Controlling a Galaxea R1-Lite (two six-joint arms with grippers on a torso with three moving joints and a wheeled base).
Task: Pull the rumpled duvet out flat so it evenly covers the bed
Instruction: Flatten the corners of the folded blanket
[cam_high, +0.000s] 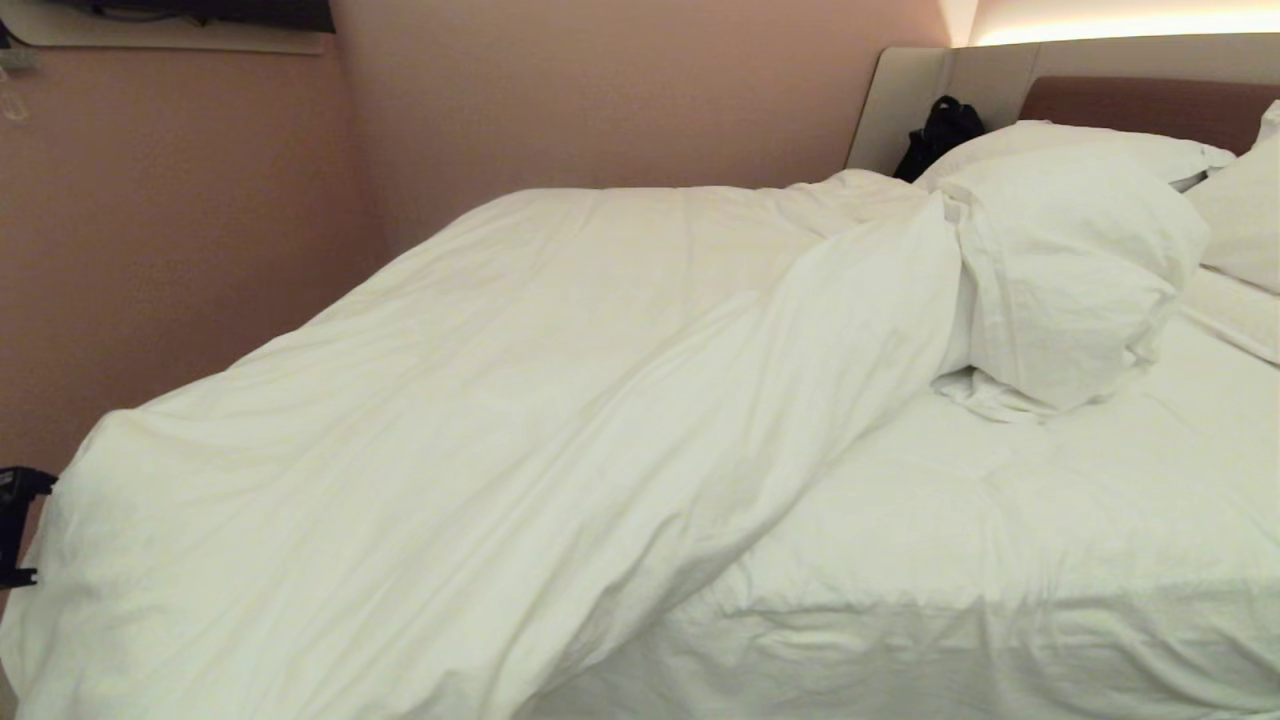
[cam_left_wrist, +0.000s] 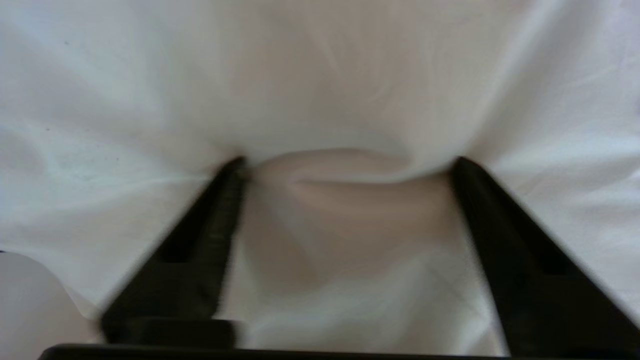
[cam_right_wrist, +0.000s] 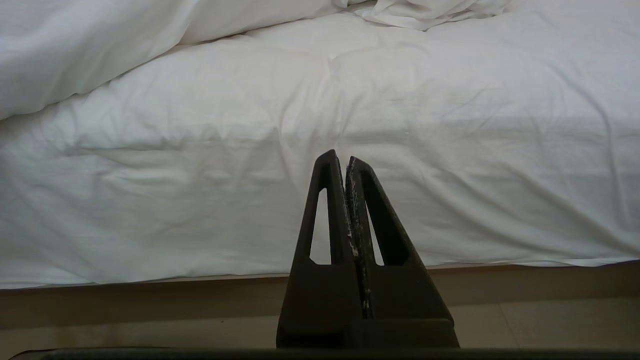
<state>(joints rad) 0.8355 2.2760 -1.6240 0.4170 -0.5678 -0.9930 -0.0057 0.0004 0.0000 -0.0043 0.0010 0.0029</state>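
Left gripper (cam_left_wrist: 350, 165) fingers apart, seemingly pressing duvet (cam_left_wrist: 320, 75), right gripper (cam_right_wrist: 345, 159) fingers together.

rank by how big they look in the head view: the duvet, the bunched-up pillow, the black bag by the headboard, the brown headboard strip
1. the duvet, by far the largest
2. the bunched-up pillow
3. the brown headboard strip and the black bag: both small and far from the camera, the headboard partly hidden by pillows, so unsure between them.

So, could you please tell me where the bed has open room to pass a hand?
Free: the flat stretch of the bed on the robot's right, between the duvet ridge and the near edge. Crowded: the bunched duvet end beside the pillows, and the left corner where the left tool presses into fabric.
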